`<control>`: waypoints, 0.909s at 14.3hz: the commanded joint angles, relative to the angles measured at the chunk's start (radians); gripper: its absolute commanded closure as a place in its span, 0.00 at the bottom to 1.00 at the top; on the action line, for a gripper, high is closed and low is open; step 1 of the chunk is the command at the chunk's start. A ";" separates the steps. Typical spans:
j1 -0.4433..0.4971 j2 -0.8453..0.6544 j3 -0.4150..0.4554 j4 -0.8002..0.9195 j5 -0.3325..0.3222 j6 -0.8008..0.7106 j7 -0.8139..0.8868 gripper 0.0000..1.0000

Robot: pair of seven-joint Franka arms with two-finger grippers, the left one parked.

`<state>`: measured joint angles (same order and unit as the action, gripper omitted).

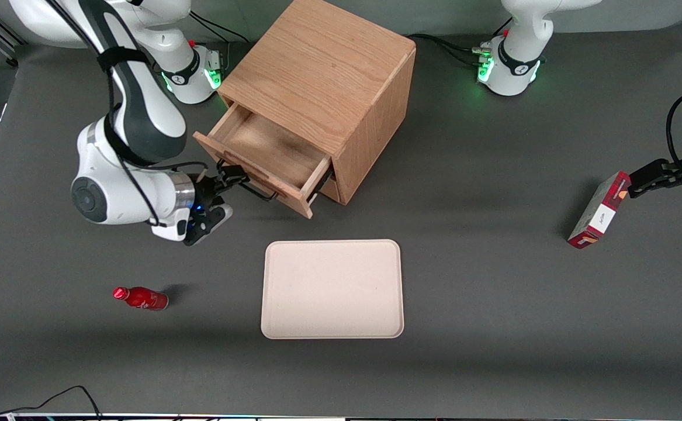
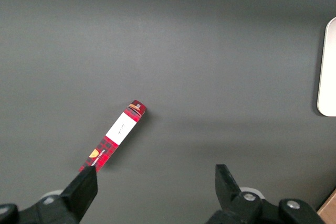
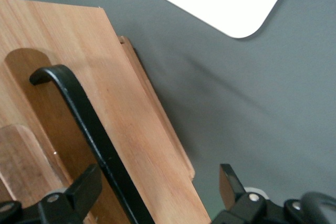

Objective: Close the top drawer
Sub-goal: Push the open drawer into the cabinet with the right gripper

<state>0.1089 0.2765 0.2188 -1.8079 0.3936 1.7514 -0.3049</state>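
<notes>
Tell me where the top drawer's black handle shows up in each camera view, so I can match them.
Front view: the black handle sits on the front panel of the open top drawer, with the gripper open at it.
Right wrist view: the handle runs along the drawer front, between the gripper's fingers.
Left wrist view: not in it.
Shared landmark: the beige tray, whose corner also shows from the right wrist.

Dark grey matte table surface (image 1: 492, 304) fills nearly the whole front view, evenly lit from above with soft shadows. Light oak cabinet (image 1: 323, 82) stands on it, turned at an angle. Beige tray (image 1: 333, 289) lies flat, nearer the front camera than the cabinet. Black cable (image 1: 54, 399) loops at the table's near edge. Green indicator glow (image 1: 483, 70) by the cabinet.
</notes>
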 commanded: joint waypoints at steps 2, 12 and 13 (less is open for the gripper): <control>0.000 -0.109 0.042 -0.163 0.083 0.089 0.032 0.00; -0.003 -0.235 0.120 -0.318 0.156 0.148 0.105 0.00; -0.002 -0.238 0.122 -0.323 0.156 0.152 0.109 0.00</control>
<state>0.1088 0.0923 0.3260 -2.0758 0.5172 1.8834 -0.2208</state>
